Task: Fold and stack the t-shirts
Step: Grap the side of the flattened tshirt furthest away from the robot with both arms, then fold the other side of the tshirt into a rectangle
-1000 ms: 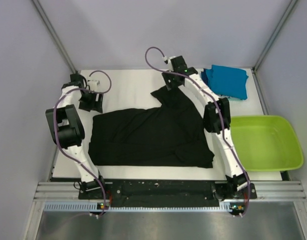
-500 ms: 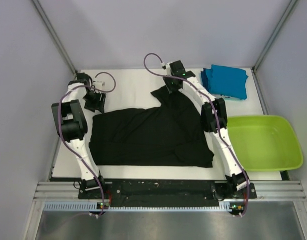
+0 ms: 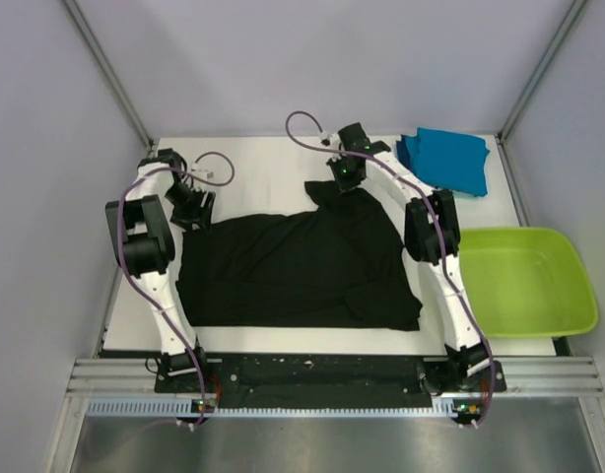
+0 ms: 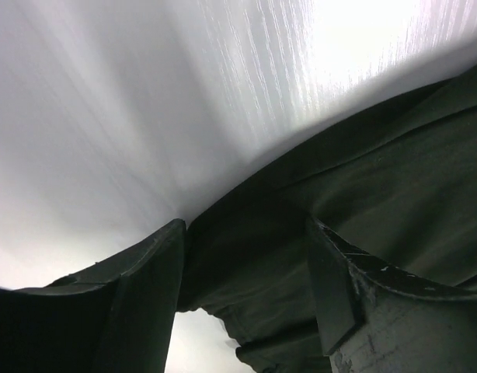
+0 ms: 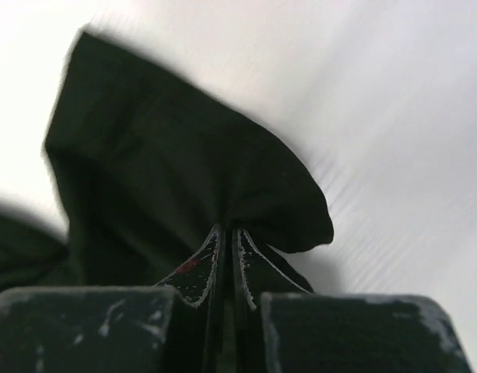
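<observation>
Teal tees (image 3: 445, 161) stacked at 1 o'clock; black tee (image 3: 293, 271) unfolded. My right pincer (image 5: 228, 233) clamped on sleeve (image 5: 184, 155), left pincer (image 4: 245, 233) apart.

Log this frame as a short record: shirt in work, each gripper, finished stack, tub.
shirt in work: black cloth t-shirt, spread across the white table
left gripper: open, fingers straddling the shirt's far-left edge
right gripper: shut on a bunched fold at the shirt's far edge
stack: folded teal-blue t-shirts, far right corner
tub: lime-green plastic tub, right of the shirt
</observation>
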### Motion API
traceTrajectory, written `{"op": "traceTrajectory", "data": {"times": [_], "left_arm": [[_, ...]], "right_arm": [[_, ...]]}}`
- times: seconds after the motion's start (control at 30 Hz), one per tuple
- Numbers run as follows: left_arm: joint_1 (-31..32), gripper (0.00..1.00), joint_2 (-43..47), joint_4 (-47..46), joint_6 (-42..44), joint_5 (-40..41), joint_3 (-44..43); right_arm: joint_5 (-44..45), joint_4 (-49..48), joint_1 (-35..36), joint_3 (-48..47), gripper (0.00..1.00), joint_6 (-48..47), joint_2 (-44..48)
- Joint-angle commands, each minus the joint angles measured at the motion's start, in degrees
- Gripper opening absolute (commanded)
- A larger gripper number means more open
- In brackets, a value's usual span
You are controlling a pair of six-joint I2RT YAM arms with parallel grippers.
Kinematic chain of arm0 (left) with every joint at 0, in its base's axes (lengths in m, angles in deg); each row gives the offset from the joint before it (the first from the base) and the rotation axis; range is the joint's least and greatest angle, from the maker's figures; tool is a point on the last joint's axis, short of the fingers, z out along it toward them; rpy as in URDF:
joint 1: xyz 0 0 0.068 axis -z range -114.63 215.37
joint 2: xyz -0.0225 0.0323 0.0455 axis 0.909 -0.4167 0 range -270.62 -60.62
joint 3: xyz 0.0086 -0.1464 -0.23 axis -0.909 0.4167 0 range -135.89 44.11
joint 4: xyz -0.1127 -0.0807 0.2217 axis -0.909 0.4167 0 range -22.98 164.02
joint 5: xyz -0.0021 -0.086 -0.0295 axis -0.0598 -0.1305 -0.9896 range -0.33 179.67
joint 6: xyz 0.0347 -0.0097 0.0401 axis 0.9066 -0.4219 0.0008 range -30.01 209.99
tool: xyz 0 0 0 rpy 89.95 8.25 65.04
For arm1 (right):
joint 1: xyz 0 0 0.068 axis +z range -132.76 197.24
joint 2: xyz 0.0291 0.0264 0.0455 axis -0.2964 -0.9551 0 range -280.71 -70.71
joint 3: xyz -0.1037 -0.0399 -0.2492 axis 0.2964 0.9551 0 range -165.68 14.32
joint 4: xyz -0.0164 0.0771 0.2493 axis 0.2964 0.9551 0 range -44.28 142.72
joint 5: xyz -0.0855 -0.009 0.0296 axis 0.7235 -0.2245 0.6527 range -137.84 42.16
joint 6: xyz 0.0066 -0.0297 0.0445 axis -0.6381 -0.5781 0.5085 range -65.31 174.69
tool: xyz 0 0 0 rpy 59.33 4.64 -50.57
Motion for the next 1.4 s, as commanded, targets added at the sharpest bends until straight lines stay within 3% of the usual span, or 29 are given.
{"op": "traceTrajectory", "data": {"times": [0.0, 0.1, 0.13, 0.17, 0.2, 0.23, 0.37, 0.53, 0.87, 1.07, 1.23, 1.3, 1.37], "left_arm": [[-0.22, 0.68, 2.67, 2.16, 1.60, -1.14, 0.87], [-0.22, 0.65, 2.50, 2.07, 1.69, -1.05, 1.40], [-0.22, 0.55, 2.24, 1.81, 1.78, -1.05, 1.57], [-0.22, 0.36, 2.23, 1.72, 1.60, -0.97, 1.58], [-0.22, 0.10, 2.32, 1.37, 1.52, -1.05, 1.66], [-0.22, 0.00, 2.58, 0.94, 1.25, -1.23, 1.66], [-0.31, 0.00, 7.14, -1.87, 1.86, -4.47, 2.19], [-0.22, 0.00, 19.52, -8.47, 4.24, -5.36, 10.17], [-0.40, 0.00, 37.46, -6.54, 10.30, -0.98, 26.43], [-1.36, 0.00, 37.22, -9.09, 13.46, 5.63, 36.81], [-1.36, 0.00, 34.23, -5.49, 14.87, 4.40, 36.82], [-1.36, 0.11, 34.66, -3.65, 16.27, 3.78, 36.91], [-1.45, 0.33, 35.19, -1.72, 17.85, 3.26, 36.73]], "right_arm": [[-3.38, 1.62, -0.10, 6.50, 0.00, 1.65, 14.99], [-3.74, 0.21, -0.10, 14.49, 0.00, 2.44, 23.08], [-3.92, -0.66, -0.10, 17.56, 0.00, 2.62, 25.37], [-4.35, -1.54, -0.10, 21.07, 0.00, 2.79, 27.82], [-4.79, -2.16, -0.10, 23.11, 0.00, 3.05, 30.29], [-5.06, -2.69, -0.01, 26.26, 0.00, 3.23, 31.96], [-3.75, -3.13, -0.10, 34.10, 0.00, 4.37, 39.87], [-3.65, -2.96, -0.01, 44.64, 0.00, 7.97, 50.06], [-4.88, -3.13, 1.13, 70.92, 0.00, 18.42, 70.64], [-5.76, -10.06, 1.31, 85.86, 0.00, 25.90, 75.13], [-4.63, -12.01, 1.31, 90.19, 0.00, 27.67, 73.64], [-4.27, -12.01, 1.31, 90.89, 0.00, 27.84, 73.73], [-4.18, -12.10, 1.48, 91.24, 0.00, 28.10, 73.64]]}}
